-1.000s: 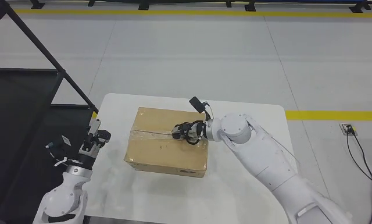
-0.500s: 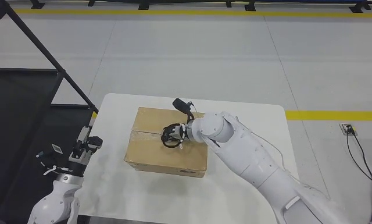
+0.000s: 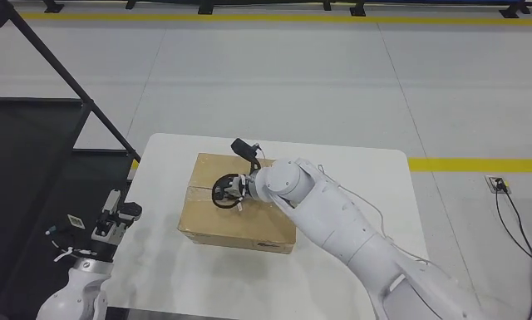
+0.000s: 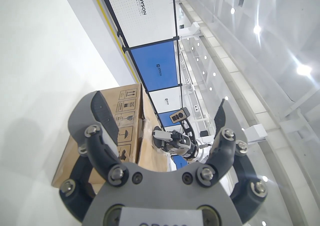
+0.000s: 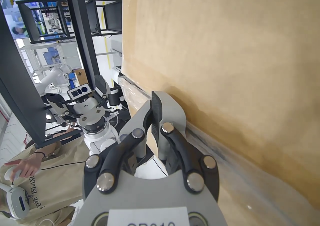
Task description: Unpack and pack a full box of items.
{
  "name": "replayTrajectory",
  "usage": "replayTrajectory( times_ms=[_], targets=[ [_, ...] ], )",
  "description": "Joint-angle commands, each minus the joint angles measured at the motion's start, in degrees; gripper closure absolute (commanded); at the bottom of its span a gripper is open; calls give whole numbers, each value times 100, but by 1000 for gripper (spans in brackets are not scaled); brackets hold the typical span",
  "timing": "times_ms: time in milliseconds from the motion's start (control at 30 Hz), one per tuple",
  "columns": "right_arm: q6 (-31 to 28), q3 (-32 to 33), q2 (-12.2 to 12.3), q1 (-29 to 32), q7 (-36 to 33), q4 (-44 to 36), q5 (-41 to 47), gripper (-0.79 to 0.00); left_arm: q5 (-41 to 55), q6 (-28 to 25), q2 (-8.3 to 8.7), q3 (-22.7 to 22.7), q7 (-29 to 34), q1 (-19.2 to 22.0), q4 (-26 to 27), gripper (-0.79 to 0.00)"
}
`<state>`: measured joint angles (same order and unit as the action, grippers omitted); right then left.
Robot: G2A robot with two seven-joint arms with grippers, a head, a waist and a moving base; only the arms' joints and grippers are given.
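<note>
A closed brown cardboard box stands in the middle of the white table, with clear tape along its top seam. My right gripper lies on the box top at that seam, towards the box's left end. In the right wrist view its fingers are shut together, tips against the taped seam of the box. My left gripper hangs open beyond the table's left edge, apart from the box. In the left wrist view it faces the box's end wall.
A black metal frame and a dark panel stand close to the table's left side, next to the left arm. The table surface around the box is bare white, widest at the right and front.
My right gripper has slid leftwards along the box's top seam. The left arm has drawn back from the box, down and left past the table's edge.
</note>
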<state>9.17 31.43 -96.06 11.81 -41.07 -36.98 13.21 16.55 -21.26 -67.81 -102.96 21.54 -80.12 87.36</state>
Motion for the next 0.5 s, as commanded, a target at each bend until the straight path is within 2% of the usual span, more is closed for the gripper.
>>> replayTrajectory(
  times_ms=[0, 233, 467],
  targets=[
    [-80, -25, -90, -24, -12, 159, 43, 0, 23, -8, 2, -7, 23, -18, -1, -785],
    [-215, -128, -350, -123, -192, 570, 13, 0, 24, -1, 11, 11, 141, -24, -12, -785],
    [-381, -94, -458, -141, -234, 730, -99, 0, -22, 33, 16, 103, 219, 42, 12, -785]
  ],
)
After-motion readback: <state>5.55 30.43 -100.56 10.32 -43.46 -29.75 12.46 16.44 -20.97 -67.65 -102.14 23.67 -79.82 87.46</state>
